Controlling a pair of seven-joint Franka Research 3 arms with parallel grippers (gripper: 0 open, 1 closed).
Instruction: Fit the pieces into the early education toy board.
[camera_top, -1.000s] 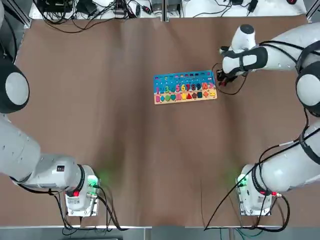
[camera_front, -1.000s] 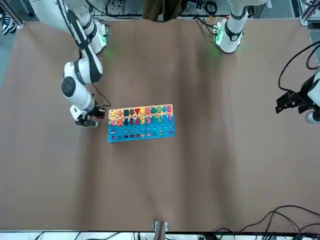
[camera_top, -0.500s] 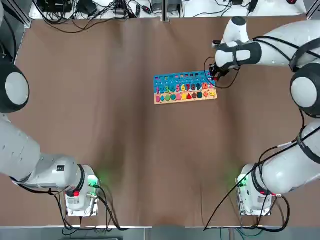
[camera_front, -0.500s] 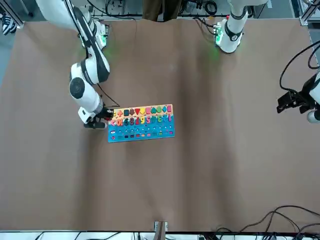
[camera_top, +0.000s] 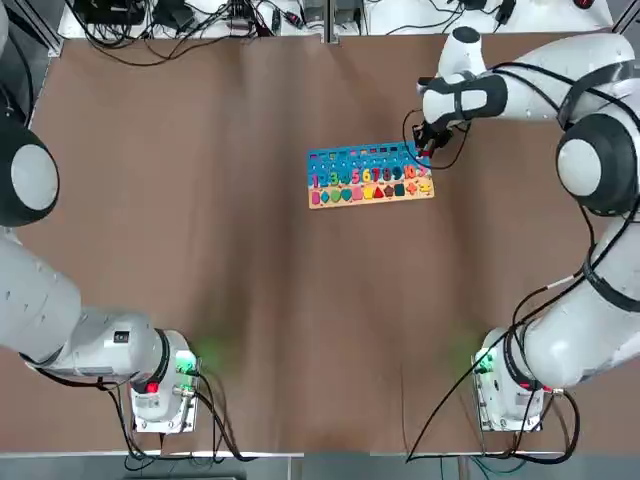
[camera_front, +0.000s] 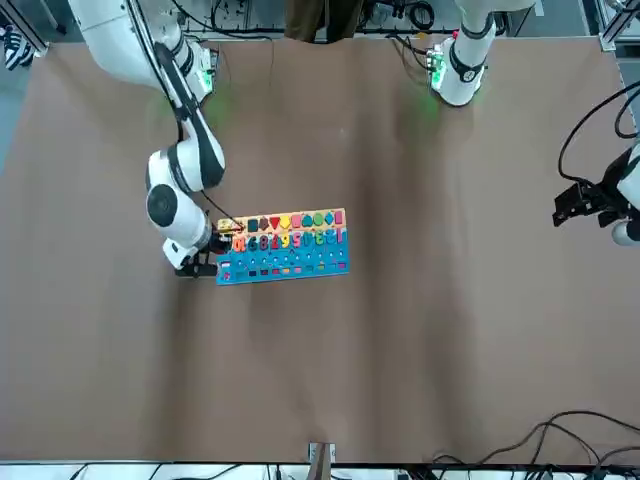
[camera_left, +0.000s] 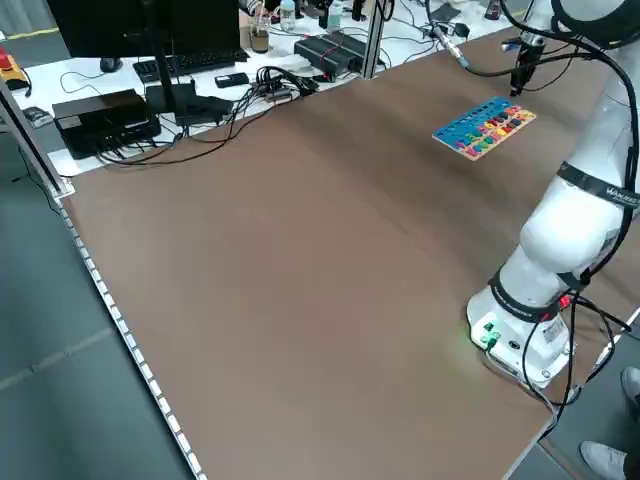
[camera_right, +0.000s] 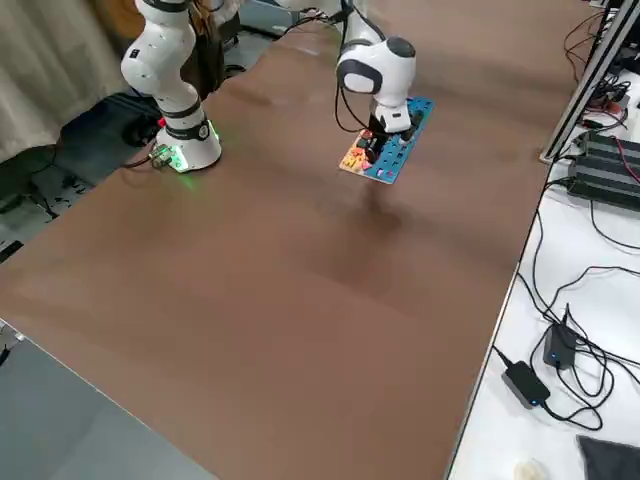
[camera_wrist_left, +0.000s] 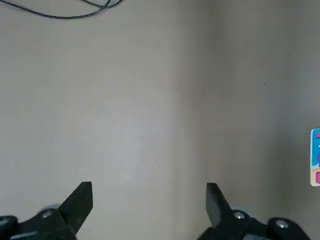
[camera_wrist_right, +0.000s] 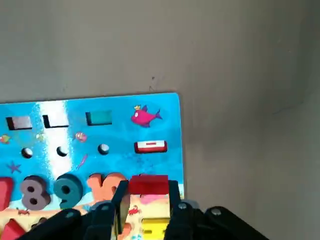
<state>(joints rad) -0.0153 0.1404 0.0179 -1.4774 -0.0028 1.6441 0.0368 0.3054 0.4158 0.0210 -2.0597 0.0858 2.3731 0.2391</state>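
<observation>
The right gripper (camera_wrist_right: 145, 200), fingers clamped on a flat red piece (camera_wrist_right: 148, 184), hangs over the right-hand end of the early education toy board (camera_top: 370, 174), which lies on the brown table (camera_top: 250, 290) well beyond both arm bases. In the right wrist view the piece's long axis runs parallel to a small red-edged rectangular slot (camera_wrist_right: 150, 146) in the blue field, beside the pink fish (camera_wrist_right: 146, 116); that slot lies just ahead of the fingers, toward the board's blue edge. Judged from this, the coming move is a short advance along that line, then a descent. The orange number 10 (camera_wrist_right: 107, 184) sits just beside the held piece. The left gripper (camera_wrist_left: 149, 197), fingers spread and empty, is parked far from the board; the right arm is the nearer.
</observation>
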